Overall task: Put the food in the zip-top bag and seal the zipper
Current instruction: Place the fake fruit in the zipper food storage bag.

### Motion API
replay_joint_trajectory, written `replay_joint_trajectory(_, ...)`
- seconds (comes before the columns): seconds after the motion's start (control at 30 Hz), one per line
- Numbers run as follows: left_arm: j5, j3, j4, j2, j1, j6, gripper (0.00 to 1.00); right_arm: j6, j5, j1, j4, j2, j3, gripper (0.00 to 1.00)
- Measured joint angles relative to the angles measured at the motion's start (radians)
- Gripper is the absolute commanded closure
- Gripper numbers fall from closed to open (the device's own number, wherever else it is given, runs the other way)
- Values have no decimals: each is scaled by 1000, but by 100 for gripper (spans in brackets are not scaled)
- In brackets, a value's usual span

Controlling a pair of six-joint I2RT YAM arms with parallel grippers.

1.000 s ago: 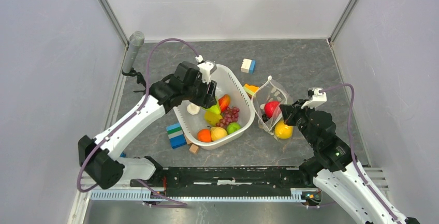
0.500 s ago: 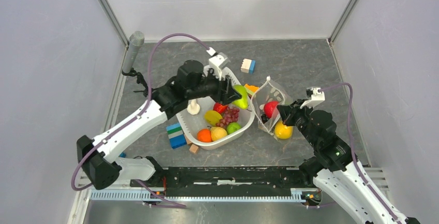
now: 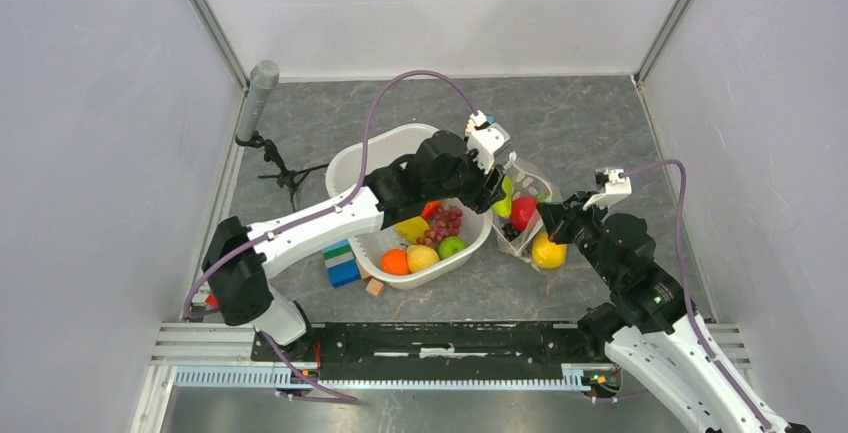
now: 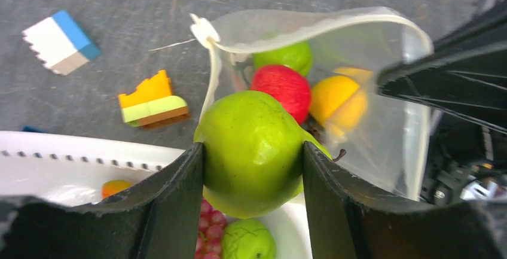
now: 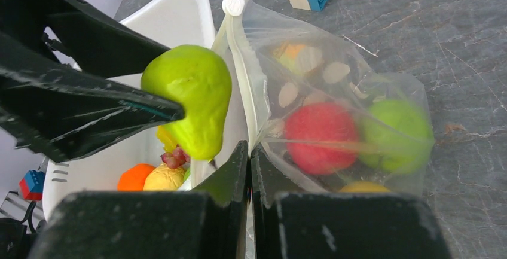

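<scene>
White walls are closing in a grey marbled counter [image 3: 600, 123], which is carrying a white tub [image 3: 345, 165] and, just to the tub's right, a clear dotted bag [image 3: 527, 175]. The left hand [image 4: 252, 148] is reaching across the tub and gripping a green fruit [image 4: 251, 163] between its two fingers. It is holding the fruit above the tub's rim and right at the bag's open mouth, not yet inside. The right hand [image 5: 249, 151] is pinching tight on the near lip of the bag, propping the mouth up and open. The white zipper strip [image 4: 311, 27] is curving around that open mouth, unsealed, with a round white tab [image 5: 232, 3] sitting at one end. Inside the bag, a red apple [image 5: 320, 136], a green apple [image 5: 394, 133] and a yellow lemon [image 4: 338, 100] are lying together. Purple grapes [image 3: 445, 221], an orange [image 3: 395, 261], a pale yellow fruit [image 3: 421, 257] and a small green apple [image 3: 452, 247] are sitting in the tub. Beyond the tub, a white and blue block [image 4: 60, 40] and an orange and green block [image 4: 152, 100] are lying on the counter. A blue and green block [image 3: 340, 261] and a small wooden cube [image 3: 374, 287] are resting beside the tub's near side.
</scene>
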Motion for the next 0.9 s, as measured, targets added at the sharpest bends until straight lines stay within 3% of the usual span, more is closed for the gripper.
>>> replay_joint_trajectory(0.2, -117, 1, 36, 18, -30, 52, 50, 0, -16, 0, 3, 4, 3, 94)
replay_joint_trajectory(0.53, -161, 35, 88, 89, -142, 148, 46, 0, -40, 0, 13, 16, 3, 94)
replay_joint_trajectory(0.73, -170, 67, 107, 161, -151, 161, 41, 0, -30, -1, 13, 15, 3, 94)
replay_joint_trajectory(0.77, -176, 71, 111, 174, -150, 167, 38, 0, -29, -1, 13, 14, 3, 94)
replay_joint_trajectory(0.87, -190, 93, 114, 213, -149, 179, 10, -1, -10, -1, 12, 13, 3, 94)
replay_joint_trajectory(0.9, -188, 97, 115, 221, -148, 182, 6, -1, -3, -2, 13, 12, 3, 94)
